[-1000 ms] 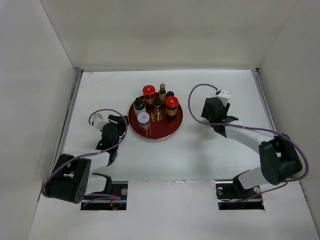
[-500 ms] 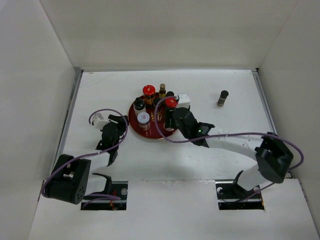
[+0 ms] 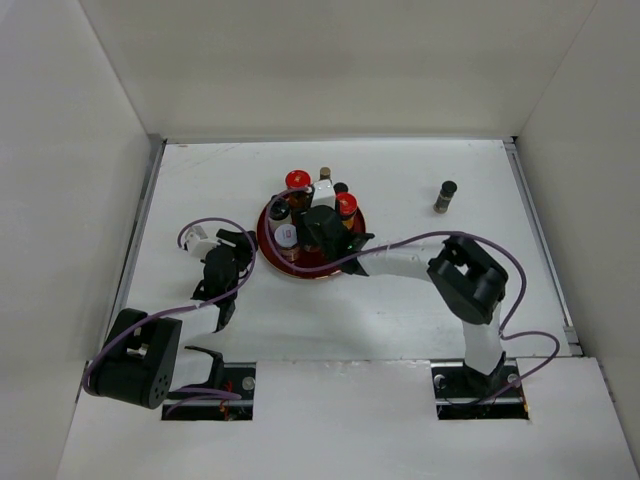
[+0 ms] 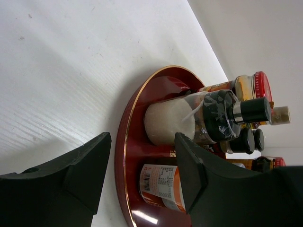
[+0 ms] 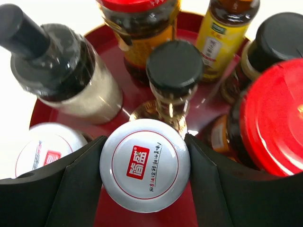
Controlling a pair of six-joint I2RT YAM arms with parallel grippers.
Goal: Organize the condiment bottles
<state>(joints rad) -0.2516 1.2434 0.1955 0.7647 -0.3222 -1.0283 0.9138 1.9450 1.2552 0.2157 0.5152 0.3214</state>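
Several condiment bottles stand on the round red tray (image 3: 303, 272): red-capped jars (image 3: 297, 181), black-capped bottles (image 3: 278, 209), a gold-capped bottle (image 5: 226, 28) and a white-capped jar (image 3: 288, 238). My right gripper (image 3: 322, 228) is over the tray, and in its wrist view it (image 5: 145, 142) is shut on a second white-capped jar (image 5: 144, 165), fingers against both sides of the cap. One dark bottle (image 3: 445, 196) stands alone at the far right. My left gripper (image 3: 232, 255) is open and empty, facing the tray's left rim (image 4: 124, 156).
White walls close the table on the left, back and right. The right arm's forearm (image 3: 400, 262) lies across the table from the tray to its base. In the left wrist view an orange-labelled jar stands nearest that gripper.
My right arm has swung from the right side of the table leftward over the tray. The lone dark bottle now shows where the gripper was. The left arm has not moved.
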